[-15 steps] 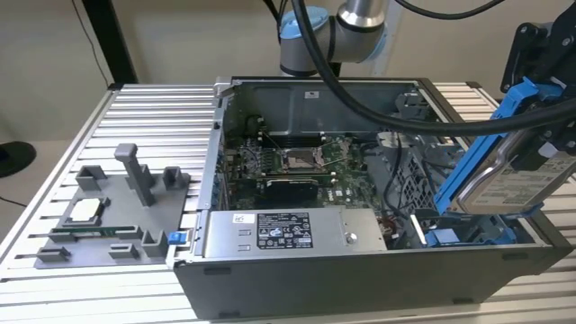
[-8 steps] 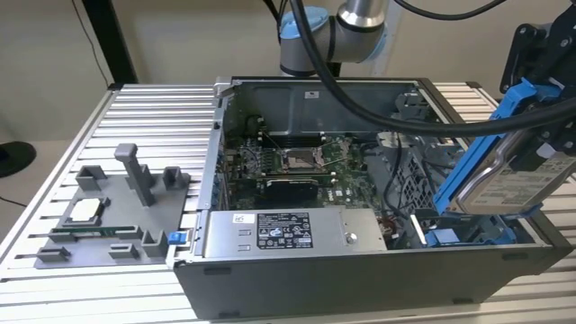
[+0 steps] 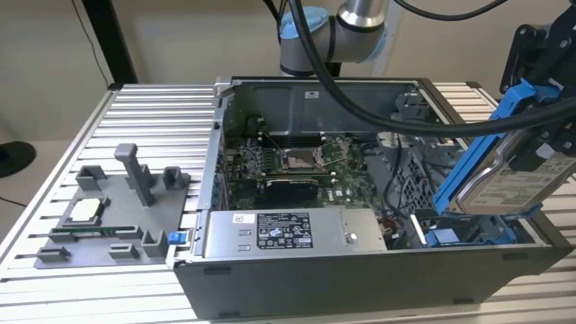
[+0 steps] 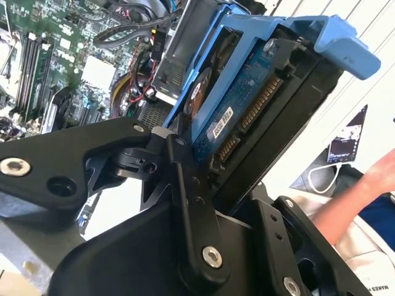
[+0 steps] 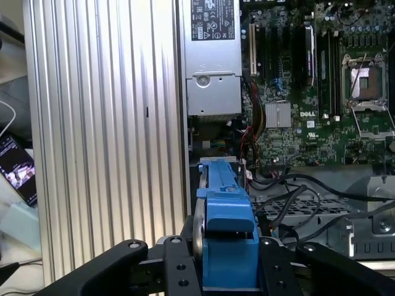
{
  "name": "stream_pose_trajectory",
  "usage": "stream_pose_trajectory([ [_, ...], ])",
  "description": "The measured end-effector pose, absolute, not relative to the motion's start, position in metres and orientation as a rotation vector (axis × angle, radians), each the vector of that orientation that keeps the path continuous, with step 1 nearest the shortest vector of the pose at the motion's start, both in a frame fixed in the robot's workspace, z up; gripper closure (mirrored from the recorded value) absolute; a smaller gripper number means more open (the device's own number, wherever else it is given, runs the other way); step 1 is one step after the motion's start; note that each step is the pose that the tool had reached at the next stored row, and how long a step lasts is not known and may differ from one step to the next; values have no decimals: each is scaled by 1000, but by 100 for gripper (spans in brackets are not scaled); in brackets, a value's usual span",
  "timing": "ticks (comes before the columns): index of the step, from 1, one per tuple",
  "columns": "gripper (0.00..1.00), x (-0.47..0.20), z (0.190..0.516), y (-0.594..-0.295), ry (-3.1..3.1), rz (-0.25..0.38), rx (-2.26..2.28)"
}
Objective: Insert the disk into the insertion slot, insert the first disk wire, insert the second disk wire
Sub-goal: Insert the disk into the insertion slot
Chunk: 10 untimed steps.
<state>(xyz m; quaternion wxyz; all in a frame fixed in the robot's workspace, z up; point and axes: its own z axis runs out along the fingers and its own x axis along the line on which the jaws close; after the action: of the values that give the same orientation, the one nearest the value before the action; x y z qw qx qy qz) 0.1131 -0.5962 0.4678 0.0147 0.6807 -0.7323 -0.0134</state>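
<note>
The fingers point(image 5: 179, 271) grip the tilted disk point(image 3: 500, 183), its white label point(image 3: 511, 190) showing.

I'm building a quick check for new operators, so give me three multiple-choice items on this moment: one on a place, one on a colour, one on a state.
1. Where is the disk?
A. Lying on the grey fixture
B. Held in the air over the case, at the exterior view's right
C. Flat on the power-supply box
2. What colour is the disk's bracket?
A. Red
B. Green
C. Blue
3. In what state is the gripper?
A. Shut on the disk
B. Open, away from the disk
C. Shut on a cable

Answers: 1 B, the exterior view shows it tilted above the insertion slot, not seated; 2 C, bright blue in both wrist views; 3 A, it clamps the bracket's sides in the first wrist view.
</note>
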Motion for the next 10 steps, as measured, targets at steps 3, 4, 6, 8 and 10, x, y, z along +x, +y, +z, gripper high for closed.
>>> stream_pose_trajectory([
  [3, 100, 113, 467, -596, -2279, -42, 2118],
  [4, 100, 113, 466, -596, -2279, -42, 2119],
  [6, 100, 113, 466, -596, -2279, -42, 2119],
  [8, 100, 113, 465, -596, -2279, -42, 2119],
  [10, 100, 113, 465, -596, -2279, -42, 2119],
])
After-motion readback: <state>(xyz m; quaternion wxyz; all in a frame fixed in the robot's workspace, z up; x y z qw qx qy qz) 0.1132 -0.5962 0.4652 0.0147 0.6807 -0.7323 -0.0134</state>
